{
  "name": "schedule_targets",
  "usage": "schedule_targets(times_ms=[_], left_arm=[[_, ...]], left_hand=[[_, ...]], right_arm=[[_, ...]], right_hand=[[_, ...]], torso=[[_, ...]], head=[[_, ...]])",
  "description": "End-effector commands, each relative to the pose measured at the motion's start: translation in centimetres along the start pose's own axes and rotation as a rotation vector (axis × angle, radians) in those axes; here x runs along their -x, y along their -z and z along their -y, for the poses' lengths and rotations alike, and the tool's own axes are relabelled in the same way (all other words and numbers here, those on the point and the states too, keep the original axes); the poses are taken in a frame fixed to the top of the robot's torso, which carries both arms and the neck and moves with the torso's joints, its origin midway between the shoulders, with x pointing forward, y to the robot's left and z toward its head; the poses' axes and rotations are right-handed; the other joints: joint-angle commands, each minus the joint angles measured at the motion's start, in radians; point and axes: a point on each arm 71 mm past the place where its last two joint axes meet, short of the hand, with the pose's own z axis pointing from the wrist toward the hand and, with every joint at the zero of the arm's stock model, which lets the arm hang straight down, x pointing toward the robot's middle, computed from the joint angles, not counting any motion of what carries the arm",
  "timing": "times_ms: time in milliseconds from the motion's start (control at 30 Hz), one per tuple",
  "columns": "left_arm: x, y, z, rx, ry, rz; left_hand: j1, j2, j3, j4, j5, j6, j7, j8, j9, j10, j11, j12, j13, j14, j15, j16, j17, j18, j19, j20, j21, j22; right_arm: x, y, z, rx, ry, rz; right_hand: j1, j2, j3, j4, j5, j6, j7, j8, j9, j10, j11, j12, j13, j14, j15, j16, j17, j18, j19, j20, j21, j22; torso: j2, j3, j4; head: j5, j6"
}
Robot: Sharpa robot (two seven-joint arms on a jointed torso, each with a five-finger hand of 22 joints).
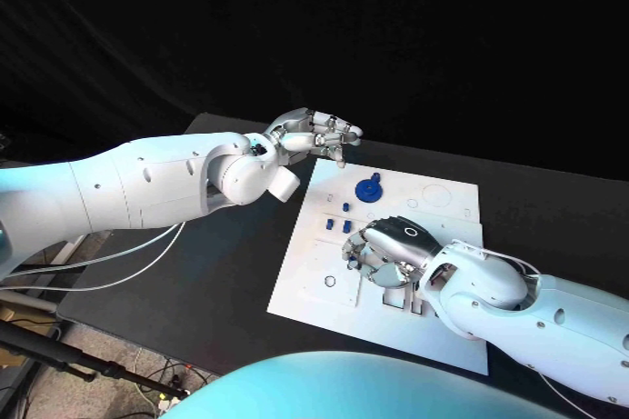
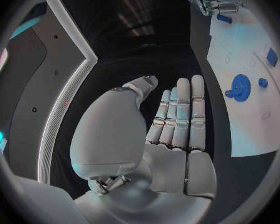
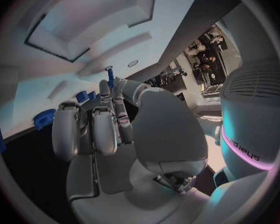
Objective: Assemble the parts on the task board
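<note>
The right hand (image 1: 391,254) hovers low over the middle of the white board (image 1: 445,321), pinching a thin blue pin (image 3: 110,77) at its fingertips, probably to seat it in a hole there. The left hand (image 1: 309,134) hangs off the board's far corner, fingers together and partly curled, holding nothing, out of the way. A blue gear (image 1: 370,189) and small blue pegs (image 1: 338,224) sit just beyond the right hand, close enough to be bumped.

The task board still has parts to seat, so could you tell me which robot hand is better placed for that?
The right robot hand: it is over the task board and pinches a small blue part. The left robot hand hovers off the board's far corner, partly open.
</note>
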Motion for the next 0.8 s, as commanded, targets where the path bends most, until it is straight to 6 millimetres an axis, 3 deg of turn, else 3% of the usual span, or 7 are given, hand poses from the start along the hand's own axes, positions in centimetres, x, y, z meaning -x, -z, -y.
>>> schedule_targets(times_ms=[33, 800], left_arm=[[-0.24, -0.07, 0.13, -0.006, 0.005, -0.019], [-0.24, -0.09, 0.11, -0.004, 0.005, -0.02]], left_hand=[[0.01, 0.0, -0.006, -0.002, 0.003, -0.005, 0.0, 0.003, 0.001, -0.006, 0.002, -0.005, -0.001, -0.001, 0.007, -0.007, -0.001, 0.012, 0.006, 0.001, -0.005, -0.001], [0.011, 0.001, -0.006, -0.002, 0.003, -0.005, 0.0, 0.004, 0.001, -0.007, 0.003, -0.005, -0.002, -0.001, 0.007, -0.006, -0.002, 0.012, 0.006, 0.001, -0.005, -0.001]], right_arm=[[-0.31, -0.04, -0.02, 0.001, 0.015, -0.032], [-0.74, -0.31, -0.23, -0.002, 0.052, -0.055]], right_hand=[[0.001, 0.01, 0.056, -0.061, 0.003, -0.001, 0.004, -0.006, 0.001, 0.016, -0.025, 0.007, 0.035, 0.042, 0.009, 0.005, 0.0, -0.008, 0.003, 0.002, 0.001, 0.146], [-0.009, 0.008, 0.049, -0.061, 0.001, -0.001, 0.005, -0.008, 0.002, 0.014, -0.024, 0.004, 0.038, 0.041, 0.011, 0.004, -0.002, -0.007, 0.0, 0.004, -0.003, 0.145]], torso=[[0.0, 0.0004, -0.0002], [0.0, -0.0001, -0.0008]], head=[[0.001, 0.0], [-0.002, 0.0]])
